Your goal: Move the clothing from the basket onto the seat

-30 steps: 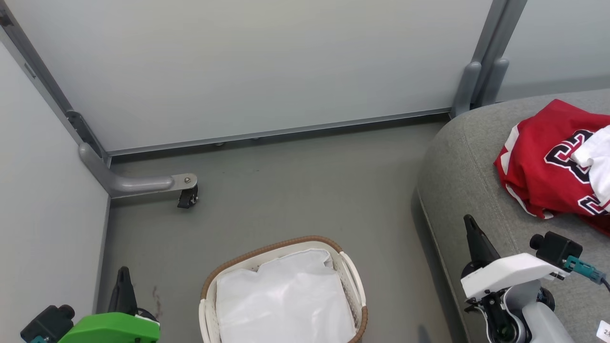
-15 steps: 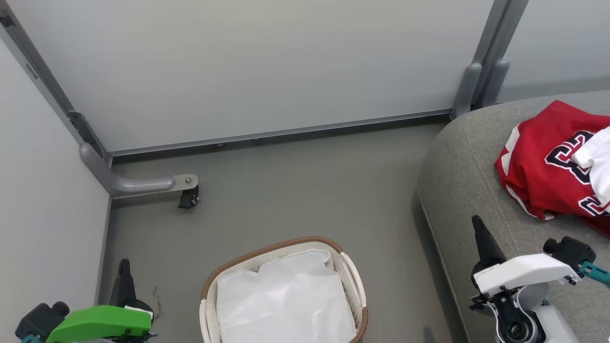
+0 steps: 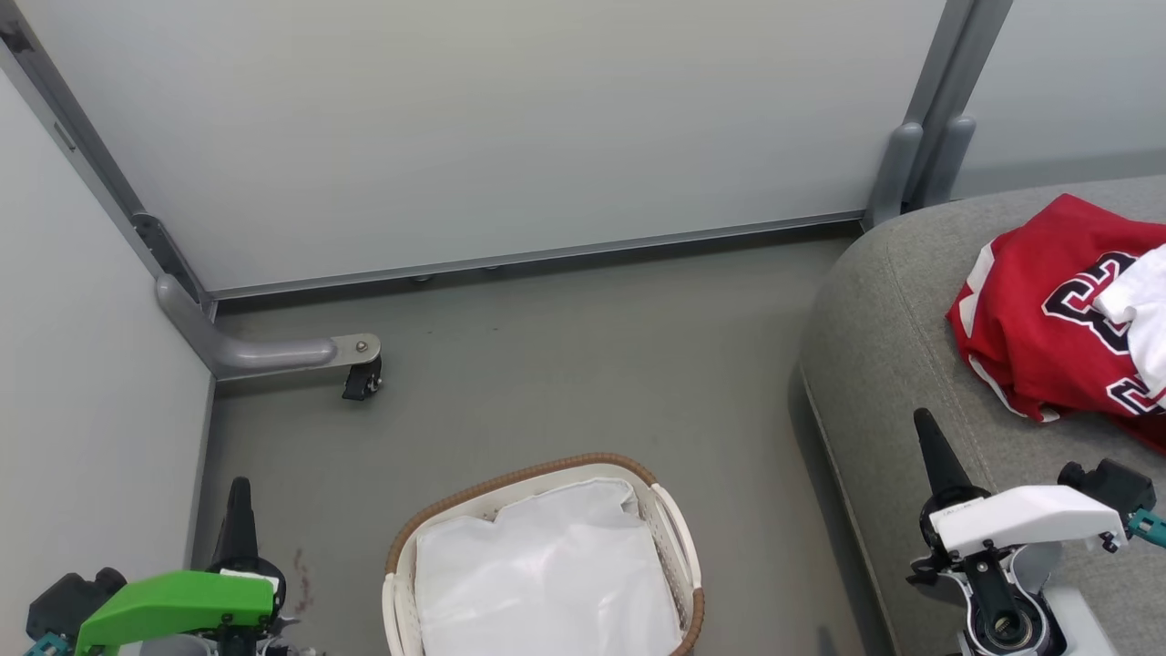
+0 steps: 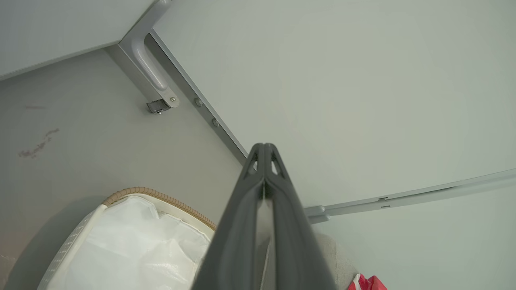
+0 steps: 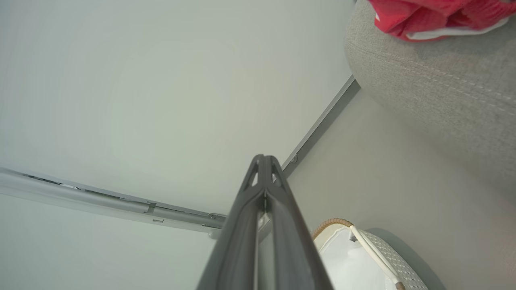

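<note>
Two empty, pinched-together pairs of fingers: the clothing (image 3: 1029, 337) lies on the seat (image 3: 888, 364) at one o'clock from the right gripper (image 3: 933, 454), well apart from the left gripper (image 3: 239, 512).

Bright, even, diffuse light; soft shadows on the floor (image 3: 783, 437) along the seat (image 3: 893, 319) and beside the basket (image 4: 161, 197); mild sheen on the white sheet (image 3: 547, 574); head view sharp; wrist views wide-angle, wall rail (image 5: 100, 200) bowed; corners slightly soft.
</note>
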Controlling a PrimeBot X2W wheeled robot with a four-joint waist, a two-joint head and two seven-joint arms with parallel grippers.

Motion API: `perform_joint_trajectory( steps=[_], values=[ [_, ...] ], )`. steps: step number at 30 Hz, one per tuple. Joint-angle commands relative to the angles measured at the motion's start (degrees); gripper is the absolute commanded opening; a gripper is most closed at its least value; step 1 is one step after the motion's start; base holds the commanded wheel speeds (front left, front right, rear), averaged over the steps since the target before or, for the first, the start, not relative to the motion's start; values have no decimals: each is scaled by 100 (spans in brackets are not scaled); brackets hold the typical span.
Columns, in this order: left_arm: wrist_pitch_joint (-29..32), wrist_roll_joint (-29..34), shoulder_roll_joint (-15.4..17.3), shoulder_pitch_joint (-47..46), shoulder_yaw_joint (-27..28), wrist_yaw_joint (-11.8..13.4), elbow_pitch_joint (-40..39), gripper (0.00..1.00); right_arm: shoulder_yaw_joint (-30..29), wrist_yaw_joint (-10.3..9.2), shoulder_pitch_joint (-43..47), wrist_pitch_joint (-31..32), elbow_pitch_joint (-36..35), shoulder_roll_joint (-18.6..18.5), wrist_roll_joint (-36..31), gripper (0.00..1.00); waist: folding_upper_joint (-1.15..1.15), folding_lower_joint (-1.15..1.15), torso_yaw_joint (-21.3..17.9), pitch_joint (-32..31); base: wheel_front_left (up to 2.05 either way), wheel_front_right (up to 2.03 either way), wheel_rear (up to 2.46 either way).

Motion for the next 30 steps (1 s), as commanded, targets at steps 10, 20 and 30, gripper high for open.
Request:
perform_joint_trajectory(
  steps=[10, 20, 30],
  values=[
    [177, -702, 48, -196, 32, -39, -126, 0, -138, -4, 75, 188, -172, -33, 715, 0, 0, 0, 11, -13, 0, 0, 0],
    [310, -1200, 51, -229, 39, -47, -174, 0, -226, -5, 124, 330, -252, -37, 1225, 0, 0, 0, 21, -25, 0, 0, 0],
    [435, -1658, 53, -273, 45, -61, -219, 0, -301, -5, 177, 451, -317, -40, 1697, 0, 0, 0, 30, -36, 0, 0, 0]
  ],
)
